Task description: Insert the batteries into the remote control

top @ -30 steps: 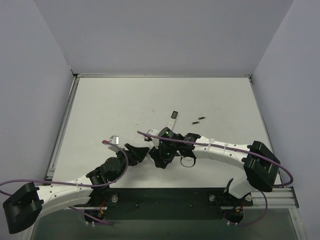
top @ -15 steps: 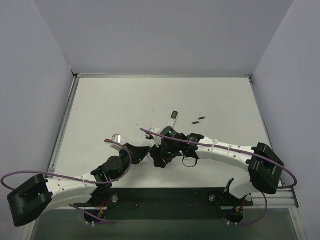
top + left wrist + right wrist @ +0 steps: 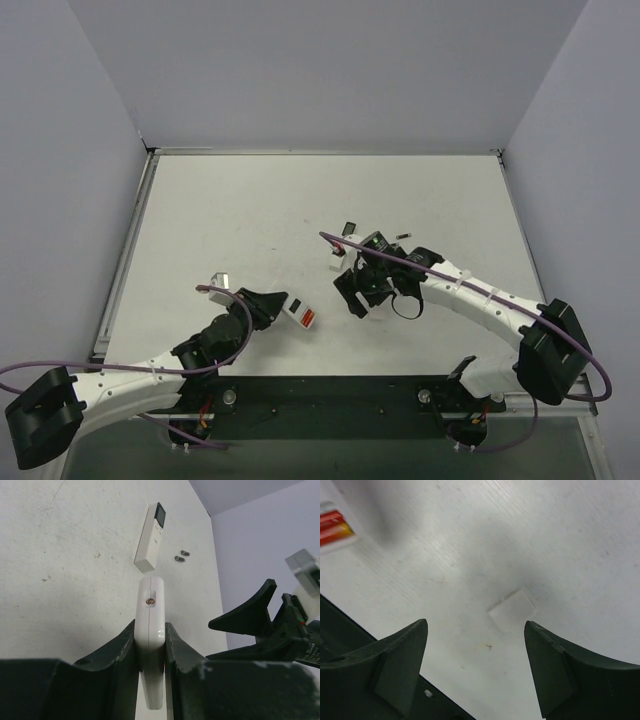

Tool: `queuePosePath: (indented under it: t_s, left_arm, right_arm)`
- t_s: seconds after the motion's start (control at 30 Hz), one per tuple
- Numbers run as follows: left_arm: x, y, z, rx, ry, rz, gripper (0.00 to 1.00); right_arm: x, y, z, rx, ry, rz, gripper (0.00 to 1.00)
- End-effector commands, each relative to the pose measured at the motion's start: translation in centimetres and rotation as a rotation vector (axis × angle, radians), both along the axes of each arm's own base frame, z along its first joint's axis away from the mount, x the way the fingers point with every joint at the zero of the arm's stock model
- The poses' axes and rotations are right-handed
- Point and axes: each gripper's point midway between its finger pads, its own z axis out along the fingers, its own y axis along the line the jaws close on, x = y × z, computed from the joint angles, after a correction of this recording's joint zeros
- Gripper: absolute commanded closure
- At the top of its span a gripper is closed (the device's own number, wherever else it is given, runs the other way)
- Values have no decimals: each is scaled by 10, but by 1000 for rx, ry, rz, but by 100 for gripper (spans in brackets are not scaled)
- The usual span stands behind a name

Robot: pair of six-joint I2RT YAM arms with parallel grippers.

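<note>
My left gripper (image 3: pixel 283 306) is shut on the remote control (image 3: pixel 303 317), a short white body with a red patch and a small dark rectangle. In the left wrist view the remote control (image 3: pixel 150 605) stands edge-on between the left gripper (image 3: pixel 150 627) fingers. The batteries (image 3: pixel 180 556) are two tiny dark cylinders lying on the table; in the top view the batteries (image 3: pixel 402 238) show just beyond the right arm. My right gripper (image 3: pixel 352 300) hangs open over bare table to the right of the remote control, its jaws (image 3: pixel 475 624) wide with nothing between them.
A longer, slimmer white remote (image 3: pixel 150 540) with a dark screen lies beyond the held one, next to the batteries. A small flat white square piece (image 3: pixel 512 611) lies on the table under the right gripper. Grey walls close in the white table (image 3: pixel 220 210).
The two grippers were together at the table's middle. The left has shut on the remote control and held it about where it was. The right has opened and pulled away to the right.
</note>
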Motion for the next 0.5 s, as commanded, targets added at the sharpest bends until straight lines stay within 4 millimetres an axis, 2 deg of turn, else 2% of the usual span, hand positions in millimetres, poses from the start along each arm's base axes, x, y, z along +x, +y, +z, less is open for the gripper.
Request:
queuePosePath:
  t_s: [0.0, 0.07, 0.1, 0.27, 0.47]
  left_arm:
    - [3, 13, -4, -20, -4, 55, 100]
    - [3, 13, -2, -30, -8, 55, 100]
    - [0, 16, -12, -14, 5, 51, 100]
    - [-2, 15, -14, -28, 8, 39, 100]
    - [-1, 17, -22, -22, 26, 50, 100]
  right_arm:
    - [3, -55, -14, -276, 6, -38, 27]
    - [2, -65, -22, -337, 30, -27, 27]
    - [2, -68, -25, -353, 36, -21, 27]
    - [5, -69, -37, -427, 78, 60, 27]
    - [5, -45, -34, -339, 103, 124, 27]
